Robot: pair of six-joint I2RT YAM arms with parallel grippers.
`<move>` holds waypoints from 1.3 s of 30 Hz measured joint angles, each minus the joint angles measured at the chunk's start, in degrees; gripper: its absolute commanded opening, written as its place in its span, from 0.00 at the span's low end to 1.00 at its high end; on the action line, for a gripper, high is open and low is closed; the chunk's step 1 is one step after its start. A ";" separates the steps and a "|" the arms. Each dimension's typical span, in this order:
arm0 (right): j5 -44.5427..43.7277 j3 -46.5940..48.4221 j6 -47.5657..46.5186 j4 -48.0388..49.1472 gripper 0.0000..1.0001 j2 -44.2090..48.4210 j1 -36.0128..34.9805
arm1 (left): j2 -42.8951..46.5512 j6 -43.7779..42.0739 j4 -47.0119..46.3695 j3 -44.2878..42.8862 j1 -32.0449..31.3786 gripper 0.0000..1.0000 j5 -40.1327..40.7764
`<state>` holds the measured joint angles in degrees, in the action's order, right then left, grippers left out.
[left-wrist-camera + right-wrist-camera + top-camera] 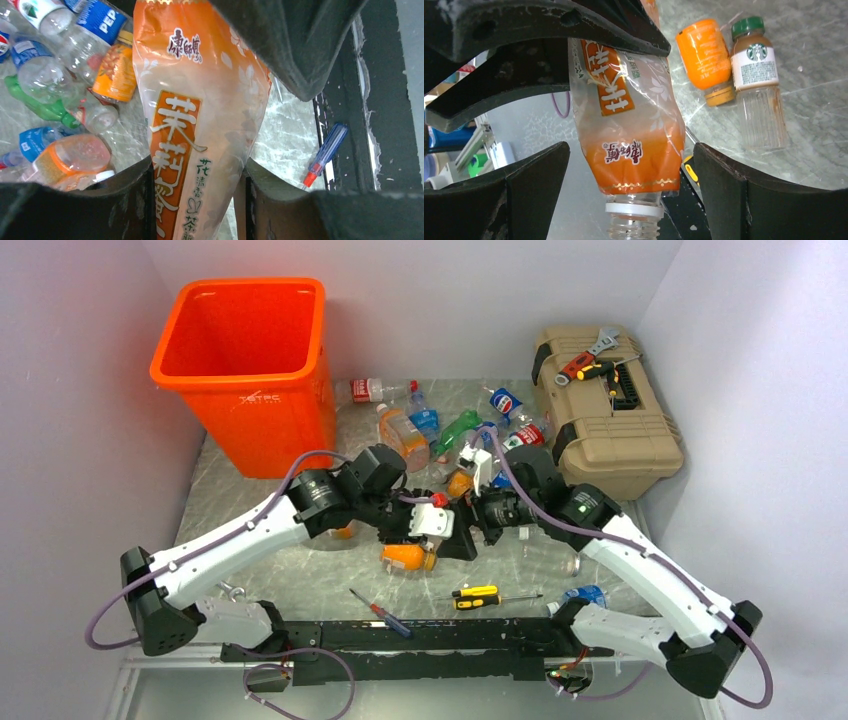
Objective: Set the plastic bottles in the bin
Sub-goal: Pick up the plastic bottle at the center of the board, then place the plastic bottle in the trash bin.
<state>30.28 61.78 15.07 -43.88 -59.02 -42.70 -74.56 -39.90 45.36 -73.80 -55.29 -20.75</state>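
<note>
Where the arms were bolted at the near edge, we saw a red-and-blue screwdriver (pixel 380 612) and a yellow-handled screwdriver (pixel 475 594) lying on the surface (pixel 310 580). A blue-labelled bottle (pixel 583 595) lay beside the right arm.

Just beyond them a small orange bottle (pixel 408 557) lay on its side. In the right wrist view it lay next to a coffee bottle (pixel 756 75) with a green cap.

Above that spot the two arms met, and between them hung the tea bottle (pixel 195 125), clear with an orange and white label and no cap on its neck. The left claw (pixel 197 167) was clamped on it, both fingers pressed into the crumpled label. The right claw (pixel 630 147) stood wide apart around the bottle's neck end, with a gap on either side and neither finger touching it. The bottle was held off the surface, well short of the bin.

Farther back a heap of bottles (pixel 430 425) with blue, red, green and orange labels lay on the surface. The orange bin (pixel 250 360) stood upright in the far left corner. We could not see any bottle inside it from the overhead view. A tan toolbox (pixel 610 410) sat at the far right with hand tools on its lid.
</note>
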 measured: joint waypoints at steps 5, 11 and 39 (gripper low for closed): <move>-2.34 1.97 2.34 1.14 1.00 4.26 -0.13 | 2.40 4.59 -2.05 -1.20 -0.15 0.33 -0.28; -10.97 -2.16 8.66 10.21 1.00 18.40 -0.28 | 7.63 9.44 -6.03 -0.59 0.07 0.28 2.14; -45.38 -26.69 15.67 20.57 1.00 28.28 -0.31 | 3.34 44.15 -21.20 -28.76 25.22 0.36 30.21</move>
<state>-15.09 35.09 30.74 -23.31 -30.74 -43.00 -71.22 4.25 24.16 -102.56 -30.06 9.45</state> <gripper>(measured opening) 0.994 0.468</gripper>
